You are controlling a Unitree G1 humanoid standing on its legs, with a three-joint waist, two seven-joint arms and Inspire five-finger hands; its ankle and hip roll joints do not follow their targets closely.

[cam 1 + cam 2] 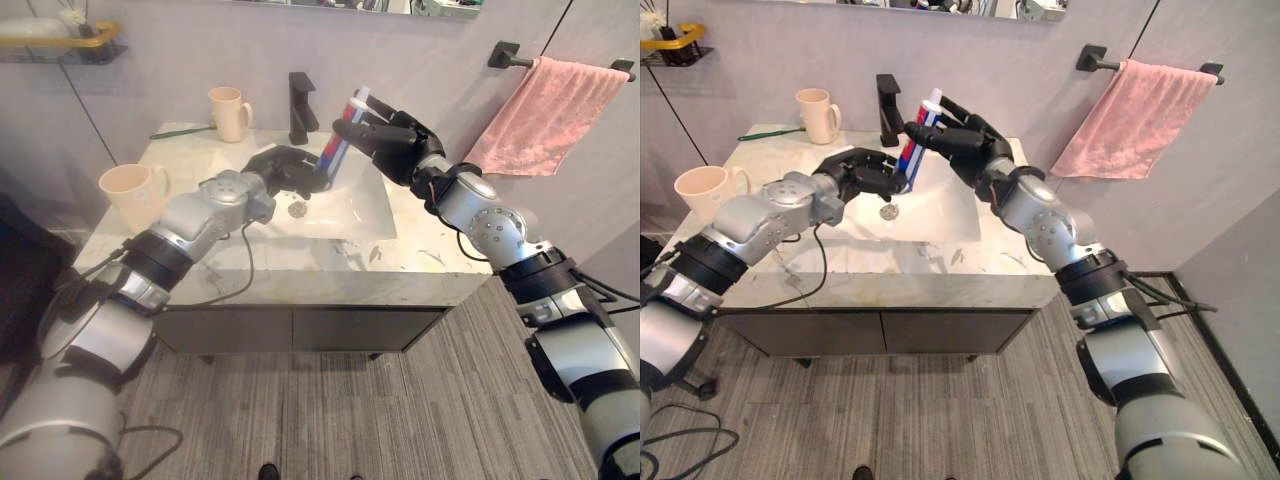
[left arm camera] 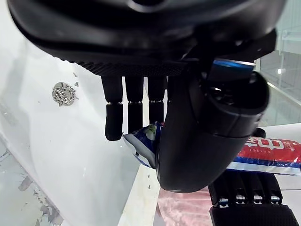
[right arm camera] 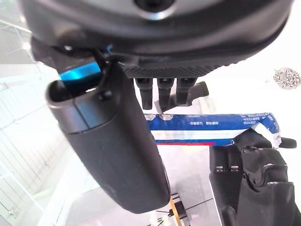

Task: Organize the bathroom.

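Observation:
A red, white and blue toothpaste tube [image 1: 340,148] stands nearly upright above the white sink basin [image 1: 365,210]. My left hand [image 1: 285,170] reaches in from the counter's left, and its fingers [image 2: 114,117] and thumb are curled on the tube's crimped lower end [image 2: 141,141]. My right hand [image 1: 392,137] comes from the right. The upper part of the tube [image 3: 211,125] lies between its thumb [image 3: 117,155] and fingers. The tube's white cap [image 1: 935,96] sticks up above both hands.
Two cream mugs stand on the marble counter, one at the back [image 1: 230,112] and one at the left edge [image 1: 130,190]. A green toothbrush [image 1: 185,130] lies beside the back mug. A black faucet [image 1: 302,105] rises behind the basin. A pink towel [image 1: 545,112] hangs at the right.

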